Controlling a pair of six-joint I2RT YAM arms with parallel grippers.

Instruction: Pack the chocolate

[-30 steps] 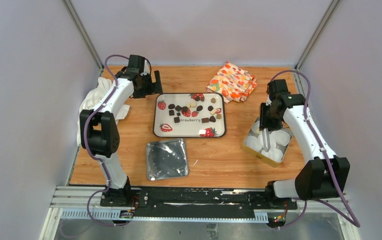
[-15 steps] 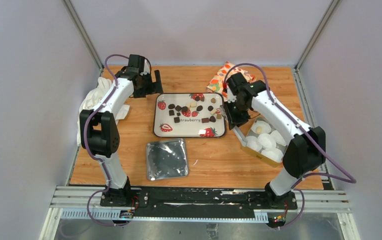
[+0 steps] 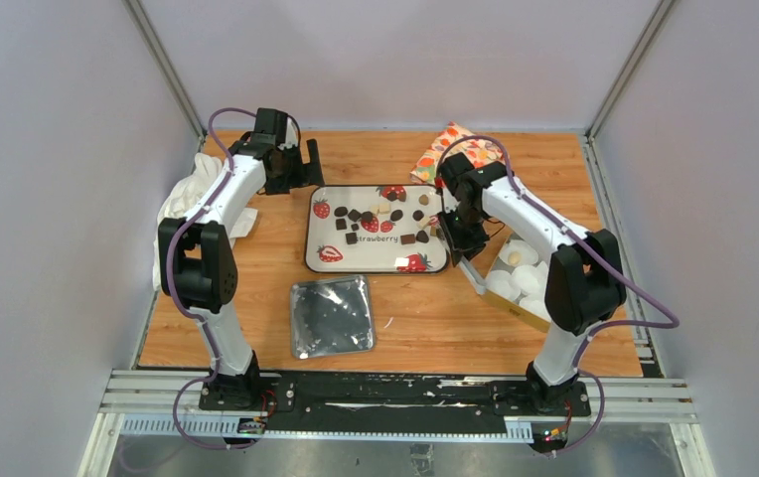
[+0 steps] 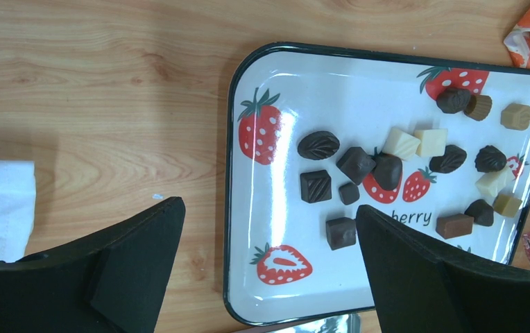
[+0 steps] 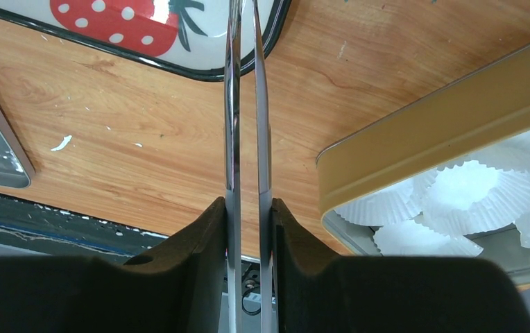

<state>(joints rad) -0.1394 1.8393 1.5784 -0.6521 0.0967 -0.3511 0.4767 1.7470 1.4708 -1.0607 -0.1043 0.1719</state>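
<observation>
The right gripper point(image 5: 248, 208) was clamped narrowly on a pair of long, thin steel tweezers point(image 5: 245, 104), whose two blades ran nearly parallel and close together out from between the black fingers. In the right wrist view those blades crossed the near right corner of the white, black-rimmed rectangular tray printed with strawberries point(image 4: 231, 173), and their tips ran out of the frame, so whether they pinched anything could not be told. From above, the right gripper point(image 3: 452, 231) hung at the tray's right edge. The chocolate point(image 4: 387, 170), small dark brown, tan and cream pieces, lay scattered across the far half of the tray, so the nearest pieces sat just left of and beyond the tweezer tips, roughly along the tweezers' long axis. Just off the tray's right side stood the gold-walled box point(image 5: 442, 132) lined with white pleated paper cups point(image 5: 477, 194); one cup appeared to hold a tan piece, though it was too small to be sure. The left gripper point(image 4: 269, 208) stood with its jaws spread wide and empty above the tray's far left corner. By this reading the right arm, tool in hand and between tray and box, was the better placed for the next pick.
</observation>
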